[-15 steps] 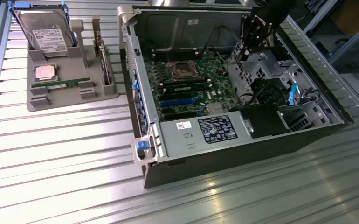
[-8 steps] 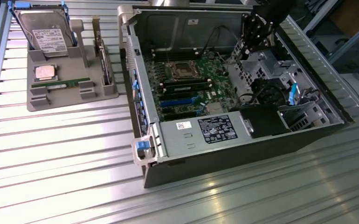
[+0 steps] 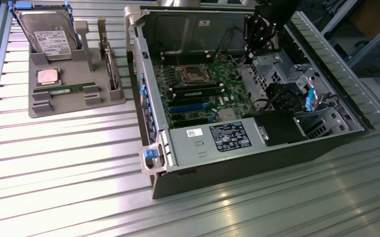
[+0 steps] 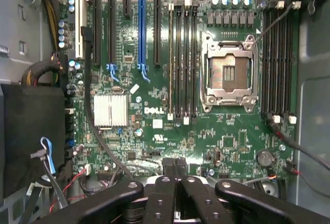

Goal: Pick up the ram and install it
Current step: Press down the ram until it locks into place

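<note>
The ram (image 3: 63, 89), a thin green stick, lies flat in a slot of the grey holder (image 3: 42, 106) at the exterior view's left. My gripper (image 3: 263, 42) hangs far from it, over the back of the open computer case (image 3: 256, 158). In the wrist view the gripper (image 4: 175, 166) is shut, its two black fingertips (image 4: 168, 165) pressed together with nothing between them. Below them lies the green motherboard (image 4: 154, 126), with long black memory slots (image 4: 181, 59) beside the empty processor socket (image 4: 227, 74).
The holder also carries a hard drive (image 3: 45, 34), a square silver processor (image 3: 48, 76) and an upright expansion card (image 3: 111, 64). Inside the case are a power supply (image 3: 226, 136), a black fan block (image 3: 285, 96), loose cables (image 4: 90, 116) and a blue slot (image 4: 141, 28).
</note>
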You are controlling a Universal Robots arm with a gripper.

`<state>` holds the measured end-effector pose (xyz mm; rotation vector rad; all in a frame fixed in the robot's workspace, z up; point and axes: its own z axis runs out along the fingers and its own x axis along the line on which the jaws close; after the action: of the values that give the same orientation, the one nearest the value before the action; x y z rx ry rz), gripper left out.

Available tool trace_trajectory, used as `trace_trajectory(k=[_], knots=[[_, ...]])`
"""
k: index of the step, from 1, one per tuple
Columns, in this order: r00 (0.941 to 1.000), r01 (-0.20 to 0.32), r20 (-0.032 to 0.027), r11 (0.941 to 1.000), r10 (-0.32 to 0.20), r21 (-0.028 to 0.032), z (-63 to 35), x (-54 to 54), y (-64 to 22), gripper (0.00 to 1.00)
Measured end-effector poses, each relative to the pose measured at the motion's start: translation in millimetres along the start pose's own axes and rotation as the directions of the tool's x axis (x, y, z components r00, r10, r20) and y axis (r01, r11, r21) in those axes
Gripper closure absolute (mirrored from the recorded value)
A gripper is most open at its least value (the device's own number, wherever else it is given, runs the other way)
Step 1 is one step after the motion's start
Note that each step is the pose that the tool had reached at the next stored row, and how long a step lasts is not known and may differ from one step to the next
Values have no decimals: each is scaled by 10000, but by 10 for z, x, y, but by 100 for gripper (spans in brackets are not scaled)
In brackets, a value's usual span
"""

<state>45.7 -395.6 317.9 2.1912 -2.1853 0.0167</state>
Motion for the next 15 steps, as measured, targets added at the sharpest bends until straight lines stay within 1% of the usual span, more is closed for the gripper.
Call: trace_trajectory(k=[8,10,11,13,14,15], knots=[[10000,-11,0,10000,11,2,0,-1,3,89],[9997,-264,7,9997,264,-9,0,-1,3,89],[9986,-525,13,9986,525,-20,0,-1,3,89],[9939,-1104,23,9939,1104,-45,1,-1,3,89],[9905,-1373,26,9905,1374,-56,1,-1,3,89],[9855,-1695,30,9855,1695,-70,2,-1,3,89]])
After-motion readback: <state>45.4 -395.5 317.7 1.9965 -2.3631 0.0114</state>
